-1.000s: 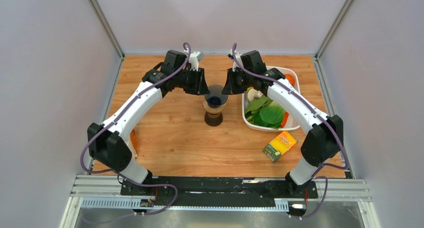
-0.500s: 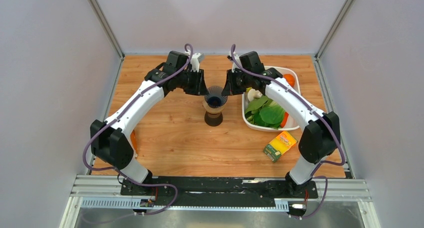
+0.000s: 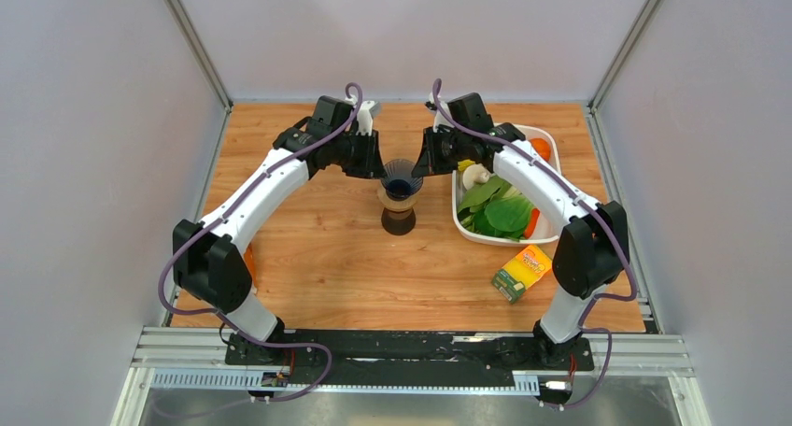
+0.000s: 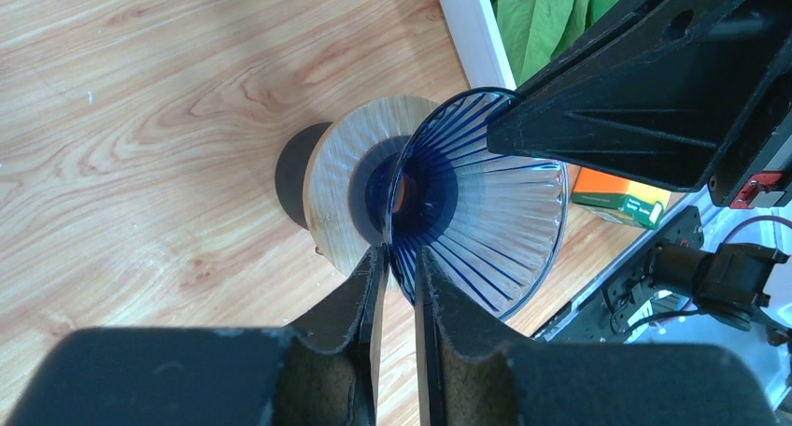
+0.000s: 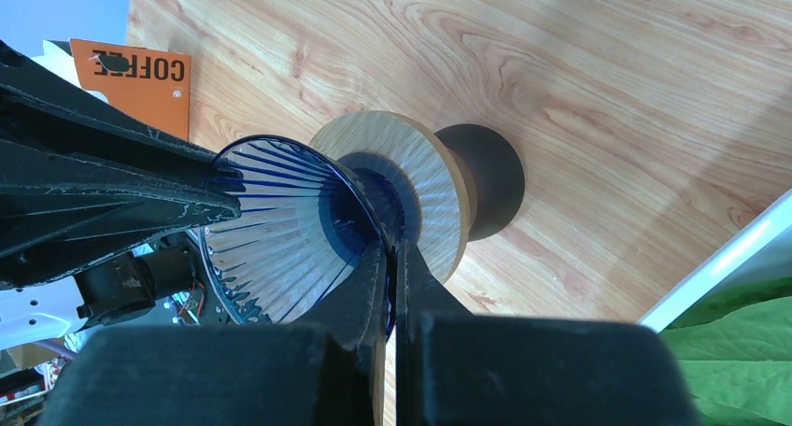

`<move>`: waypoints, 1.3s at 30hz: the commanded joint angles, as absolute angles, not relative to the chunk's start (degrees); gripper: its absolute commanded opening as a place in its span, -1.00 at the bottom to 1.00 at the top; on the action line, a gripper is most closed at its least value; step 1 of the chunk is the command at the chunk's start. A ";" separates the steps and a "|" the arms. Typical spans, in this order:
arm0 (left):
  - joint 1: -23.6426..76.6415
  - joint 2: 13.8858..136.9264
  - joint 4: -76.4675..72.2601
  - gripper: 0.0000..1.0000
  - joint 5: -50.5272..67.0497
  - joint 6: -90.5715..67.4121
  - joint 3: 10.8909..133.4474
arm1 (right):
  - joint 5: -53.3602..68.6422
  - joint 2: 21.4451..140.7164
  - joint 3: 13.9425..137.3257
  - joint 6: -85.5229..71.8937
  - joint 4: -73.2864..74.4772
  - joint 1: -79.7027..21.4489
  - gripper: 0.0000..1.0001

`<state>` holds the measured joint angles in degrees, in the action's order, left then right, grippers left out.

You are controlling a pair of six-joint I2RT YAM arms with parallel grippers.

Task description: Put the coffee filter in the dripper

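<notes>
From above, the filter (image 3: 402, 171), a pale cone ribbed in blue, hangs mouth-up directly over the dripper (image 3: 399, 202), which stands on the surface (image 3: 327, 248). The left fingers (image 3: 377, 164) and right fingers (image 3: 422, 163) flank its rim from either side of the dripper. In the left wrist view, the left fingers stand slightly apart with the filter's (image 4: 486, 211) wall in the gap, no pinch evident, and its tip points at the dripper's (image 4: 341, 192) mouth. In the right wrist view, the right fingers are pressed together on the filter's (image 5: 280, 220) rim above the dripper (image 5: 425, 183). The filter looks aligned but, as far as I can judge, not seated; lowering and letting go remain.
</notes>
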<state>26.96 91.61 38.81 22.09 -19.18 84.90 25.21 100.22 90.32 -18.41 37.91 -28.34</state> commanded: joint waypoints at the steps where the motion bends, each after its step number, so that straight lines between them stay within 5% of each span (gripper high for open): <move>1: 27.56 91.77 39.51 -0.59 23.91 -18.68 87.01 | 25.26 102.11 92.07 -19.86 36.03 -28.74 -1.00; 19: 27.81 91.10 38.69 -0.98 24.26 -18.79 86.55 | 25.86 102.65 91.78 -19.52 35.34 -28.83 -1.00; 39: 28.42 95.02 41.43 -1.00 22.55 -16.58 86.06 | 21.58 104.63 91.25 -16.57 36.10 -29.99 -1.00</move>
<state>26.83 92.86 39.75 20.86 -19.14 86.35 25.15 101.56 91.42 -18.76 37.91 -28.36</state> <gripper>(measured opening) 0.167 0.020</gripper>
